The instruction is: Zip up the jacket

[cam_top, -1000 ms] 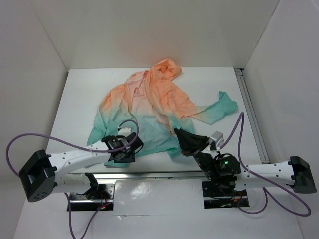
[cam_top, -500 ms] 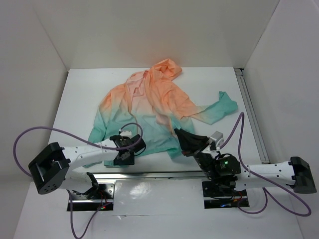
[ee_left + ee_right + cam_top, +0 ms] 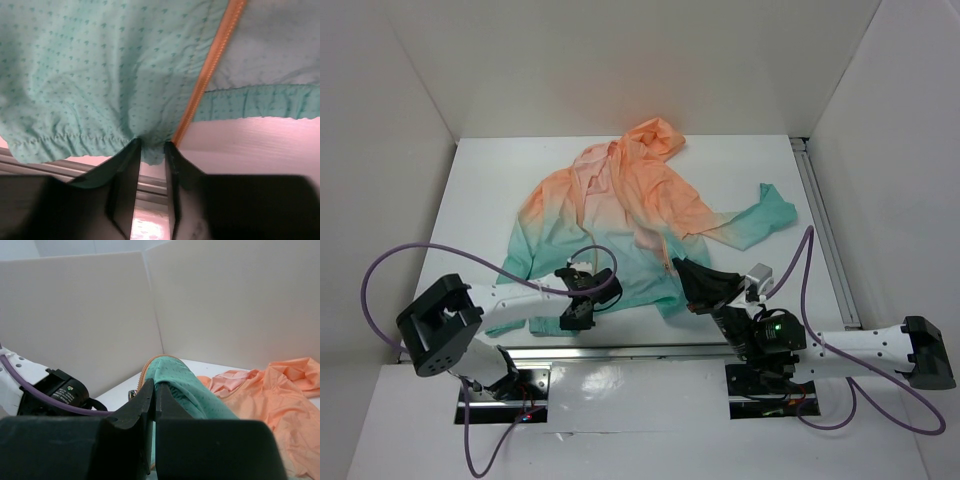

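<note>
White worktop (image 3: 480,200), walled on three sides. The jacket (image 3: 620,210) lies spread across its middle: peach-orange hood (image 3: 655,135) toward the far wall, teal hem (image 3: 75,137) toward the near edge, one sleeve (image 3: 760,215) thrown out to the right. Left arm (image 3: 510,300) lies low along the near edge and reaches from its base at the near left toward the centre, wrist over the near hem. A purple cable (image 3: 390,265) loops up over it. Right arm (image 3: 850,345) is raised, stretched from the near right toward the centre, with its wrist at the jacket's near right corner. Right fingers (image 3: 150,400) are clenched together on the jacket. Teal cloth with an orange edge rises from between them and drapes over the top, lifted off the worktop. Left fingers (image 3: 131,165) stand partly apart with a narrow gap. Their tips straddle the gathered hem just left of the bottom end of the orange zipper tape (image 3: 205,80). A fold of hem sits between the tips; cannot tell whether they pinch it. The tape runs up and away to the right from that spot, and more hem continues beyond it to the right.
</note>
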`<state>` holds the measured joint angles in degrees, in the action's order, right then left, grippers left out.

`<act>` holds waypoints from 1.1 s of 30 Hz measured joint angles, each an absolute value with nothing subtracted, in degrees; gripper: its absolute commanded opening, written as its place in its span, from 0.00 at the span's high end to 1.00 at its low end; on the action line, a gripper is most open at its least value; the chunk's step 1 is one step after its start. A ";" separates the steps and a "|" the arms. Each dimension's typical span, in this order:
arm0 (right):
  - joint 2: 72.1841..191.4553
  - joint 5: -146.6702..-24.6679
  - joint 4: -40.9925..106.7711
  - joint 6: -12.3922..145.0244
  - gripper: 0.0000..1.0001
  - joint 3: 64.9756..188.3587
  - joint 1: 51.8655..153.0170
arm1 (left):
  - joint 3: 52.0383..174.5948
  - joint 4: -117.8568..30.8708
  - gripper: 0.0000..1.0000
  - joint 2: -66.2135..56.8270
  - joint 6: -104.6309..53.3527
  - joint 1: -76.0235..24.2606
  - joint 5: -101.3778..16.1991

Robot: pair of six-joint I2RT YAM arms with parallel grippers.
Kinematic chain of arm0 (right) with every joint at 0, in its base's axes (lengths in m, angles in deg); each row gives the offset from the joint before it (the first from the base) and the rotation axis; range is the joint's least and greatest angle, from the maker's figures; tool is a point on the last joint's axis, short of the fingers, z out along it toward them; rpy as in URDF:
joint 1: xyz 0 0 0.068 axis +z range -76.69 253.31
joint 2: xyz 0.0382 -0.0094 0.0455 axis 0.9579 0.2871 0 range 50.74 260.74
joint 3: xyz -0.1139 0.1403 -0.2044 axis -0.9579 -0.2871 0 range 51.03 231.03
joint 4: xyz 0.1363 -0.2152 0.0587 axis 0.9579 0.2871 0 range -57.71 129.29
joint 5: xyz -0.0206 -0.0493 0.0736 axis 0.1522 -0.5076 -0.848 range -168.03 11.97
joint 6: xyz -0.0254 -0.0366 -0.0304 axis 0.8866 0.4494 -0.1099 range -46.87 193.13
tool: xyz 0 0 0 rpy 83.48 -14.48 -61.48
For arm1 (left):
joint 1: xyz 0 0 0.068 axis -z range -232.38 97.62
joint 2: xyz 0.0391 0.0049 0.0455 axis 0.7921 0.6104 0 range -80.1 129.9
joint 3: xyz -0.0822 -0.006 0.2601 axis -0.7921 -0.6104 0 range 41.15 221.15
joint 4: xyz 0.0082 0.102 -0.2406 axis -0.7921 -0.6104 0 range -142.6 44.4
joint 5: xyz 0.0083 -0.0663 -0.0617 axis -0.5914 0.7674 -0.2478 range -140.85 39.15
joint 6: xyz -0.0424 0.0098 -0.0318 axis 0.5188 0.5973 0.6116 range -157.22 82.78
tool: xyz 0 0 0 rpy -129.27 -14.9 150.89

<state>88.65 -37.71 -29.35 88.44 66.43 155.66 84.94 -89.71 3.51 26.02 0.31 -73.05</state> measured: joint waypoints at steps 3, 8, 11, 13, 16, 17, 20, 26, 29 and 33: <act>88.65 -37.71 -29.33 88.40 1.00 66.43 155.66 | 85.13 -88.18 0.98 4.13 25.08 0.37 -72.30; 88.69 -37.71 -29.33 88.40 1.00 66.43 155.66 | 85.27 -87.59 1.00 3.84 22.57 0.39 -71.73; 88.74 -37.71 -29.33 88.40 1.00 66.43 155.66 | 84.57 -85.50 1.00 2.84 20.91 0.33 -70.86; 88.87 -37.71 -29.35 88.40 1.00 66.43 155.66 | 84.13 -82.48 1.00 2.09 19.86 0.33 -69.42; 89.02 -37.71 -29.33 88.40 1.00 66.43 155.66 | 84.00 -75.97 1.00 1.90 19.45 1.16 -66.03; 89.11 -37.71 -29.35 88.40 1.00 66.43 155.66 | 84.00 -73.32 1.00 2.07 19.40 1.84 -64.61; 89.46 -37.71 -29.33 88.40 1.00 66.43 155.66 | 84.17 -67.62 0.99 3.95 18.79 3.56 -61.13; 89.70 -37.69 -29.00 88.40 1.00 66.43 155.66 | 92.30 -68.71 0.64 11.86 18.57 7.96 -61.59; 89.70 -37.69 -28.96 88.40 1.00 66.43 155.66 | 95.01 -72.60 0.45 13.57 19.97 10.64 -64.43; 89.98 -37.65 -28.96 88.40 1.00 66.43 155.66 | 95.12 -77.80 0.20 11.89 22.29 12.85 -67.58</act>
<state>89.98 -37.65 -28.96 88.40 66.43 155.66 95.12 -77.80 11.89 22.29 12.85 -67.58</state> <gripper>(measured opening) 0.026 0.742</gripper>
